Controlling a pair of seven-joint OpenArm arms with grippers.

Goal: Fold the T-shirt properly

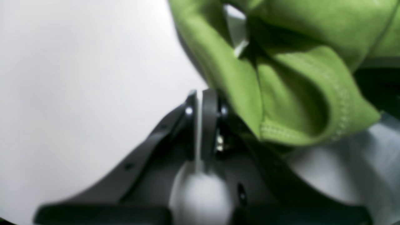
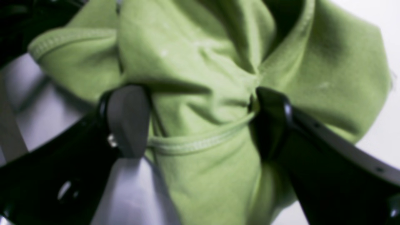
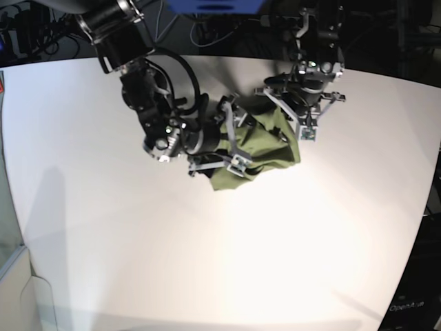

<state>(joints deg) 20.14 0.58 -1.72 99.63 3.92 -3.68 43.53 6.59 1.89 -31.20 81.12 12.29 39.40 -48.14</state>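
Observation:
The olive-green T-shirt [image 3: 265, 148] lies crumpled in a heap on the white table [image 3: 207, 262], between my two arms. My right gripper [image 3: 233, 138] is open at the heap's left side. In the right wrist view its fingers [image 2: 125, 118] stand wide apart with a bunch of the T-shirt [image 2: 203, 62] and a stitched hem between them. My left gripper [image 3: 309, 131] is at the heap's upper right edge. In the left wrist view the left gripper [image 1: 200, 97] is shut with only a thin slit, and the T-shirt [image 1: 297, 93] lies just to its right, not between its fingers. A white label [image 1: 236, 28] shows inside a fold.
Dark equipment and cables [image 3: 207, 31] stand behind the table's far edge. The table's right edge [image 3: 431, 200] curves down next to a black area.

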